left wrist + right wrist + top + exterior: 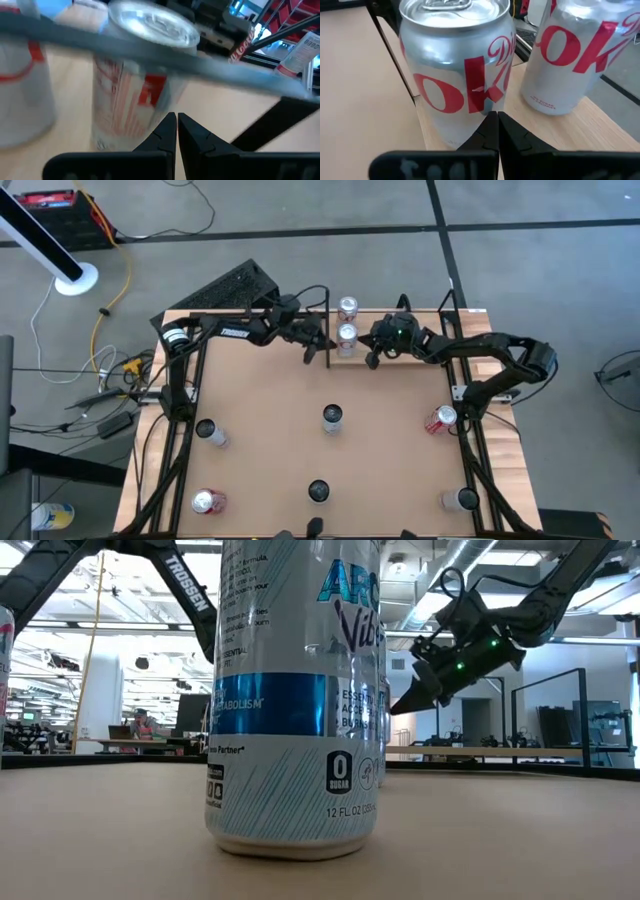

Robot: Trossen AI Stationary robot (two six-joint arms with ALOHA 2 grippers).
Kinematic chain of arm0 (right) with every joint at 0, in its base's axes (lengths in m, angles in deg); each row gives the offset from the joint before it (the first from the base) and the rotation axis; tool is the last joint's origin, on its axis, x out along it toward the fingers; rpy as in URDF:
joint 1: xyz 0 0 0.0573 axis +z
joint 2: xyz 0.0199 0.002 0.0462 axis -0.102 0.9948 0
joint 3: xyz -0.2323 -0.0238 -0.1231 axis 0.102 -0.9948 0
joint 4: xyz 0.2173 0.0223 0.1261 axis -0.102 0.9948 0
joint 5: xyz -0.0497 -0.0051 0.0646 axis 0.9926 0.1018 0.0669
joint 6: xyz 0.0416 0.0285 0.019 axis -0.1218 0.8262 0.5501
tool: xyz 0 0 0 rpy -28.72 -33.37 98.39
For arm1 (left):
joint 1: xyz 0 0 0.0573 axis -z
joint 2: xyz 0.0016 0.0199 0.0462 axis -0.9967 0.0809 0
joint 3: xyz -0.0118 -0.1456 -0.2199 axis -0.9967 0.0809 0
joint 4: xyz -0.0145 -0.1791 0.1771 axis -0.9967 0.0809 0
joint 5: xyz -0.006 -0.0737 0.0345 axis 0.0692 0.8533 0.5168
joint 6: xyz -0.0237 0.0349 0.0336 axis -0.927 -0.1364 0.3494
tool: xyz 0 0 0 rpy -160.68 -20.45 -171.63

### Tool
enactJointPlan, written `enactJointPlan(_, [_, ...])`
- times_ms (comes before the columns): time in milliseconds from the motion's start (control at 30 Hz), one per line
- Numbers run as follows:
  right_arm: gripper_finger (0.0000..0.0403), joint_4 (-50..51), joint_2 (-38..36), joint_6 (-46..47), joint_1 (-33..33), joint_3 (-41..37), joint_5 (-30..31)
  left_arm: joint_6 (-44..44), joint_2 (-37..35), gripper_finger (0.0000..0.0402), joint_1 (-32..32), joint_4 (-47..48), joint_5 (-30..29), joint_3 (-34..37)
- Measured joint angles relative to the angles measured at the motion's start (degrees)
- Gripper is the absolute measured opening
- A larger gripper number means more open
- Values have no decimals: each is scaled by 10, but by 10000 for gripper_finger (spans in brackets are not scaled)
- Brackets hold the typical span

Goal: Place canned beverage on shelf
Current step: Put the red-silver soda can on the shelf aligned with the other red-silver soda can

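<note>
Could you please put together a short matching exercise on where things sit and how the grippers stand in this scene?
Things:
1. left gripper
2. right gripper
3. can with blue band
4. two silver cans with red lettering

Places or states:
A. standing on the shelf
B. shut, on the shelf's right side in the high view
C. upright on the table, closest to the low camera
D. shut, on the shelf's left side in the high view

Pairs: 1-D, 2-B, 3-C, 4-A
</note>
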Motion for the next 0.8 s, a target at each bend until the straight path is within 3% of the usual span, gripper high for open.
enactJointPlan(167, [22, 1, 0, 5, 4, 0, 1, 2, 0, 0, 1, 2, -4, -7])
enactJointPlan(600, [22, 19, 0, 10, 7, 0, 1, 3, 0, 0, 1, 31, -80, -7])
enactJointPlan(800, [22, 46, 0, 11, 13, 0, 1, 3, 0, 0, 1, 32, -81, -7])
